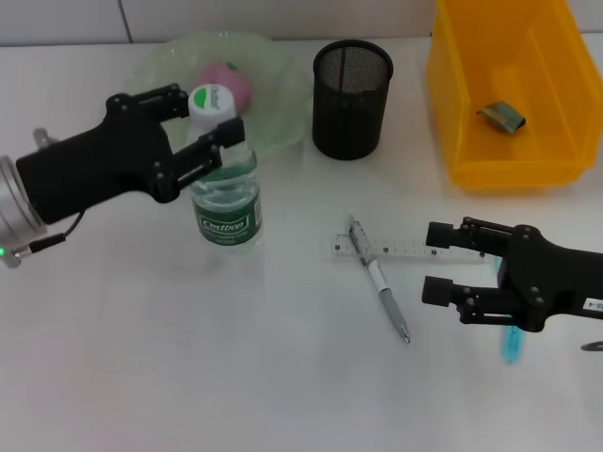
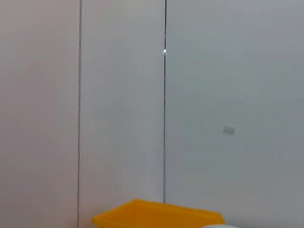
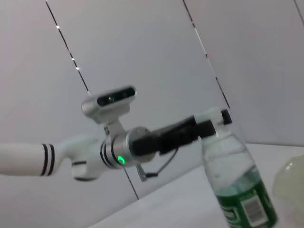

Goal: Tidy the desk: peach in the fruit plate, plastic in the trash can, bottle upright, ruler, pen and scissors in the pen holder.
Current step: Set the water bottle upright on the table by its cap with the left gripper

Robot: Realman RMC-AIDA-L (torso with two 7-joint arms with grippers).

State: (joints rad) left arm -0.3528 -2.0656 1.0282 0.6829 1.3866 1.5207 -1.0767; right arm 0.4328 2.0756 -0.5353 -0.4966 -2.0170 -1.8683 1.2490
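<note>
The bottle (image 1: 226, 193) stands upright on the desk (image 1: 188, 358) in front of the fruit plate (image 1: 283, 104), and my left gripper (image 1: 209, 113) is shut on its neck just under the white cap. The right wrist view shows that bottle (image 3: 237, 185) held by the left gripper (image 3: 211, 126). The peach (image 1: 229, 82) lies in the plate. The plastic (image 1: 502, 117) lies in the trash can (image 1: 452, 104). The pen (image 1: 380, 280) lies across the ruler (image 1: 405, 250). My right gripper (image 1: 429, 261) hovers open over the ruler's right end. The scissors (image 1: 511, 345) peek out from under it.
The black mesh pen holder (image 1: 350, 94) stands between the plate and the yellow bin, with nothing seen inside. The left wrist view shows only a wall and the bin's rim (image 2: 156, 216). The plate's edge (image 3: 289, 183) shows beside the bottle in the right wrist view.
</note>
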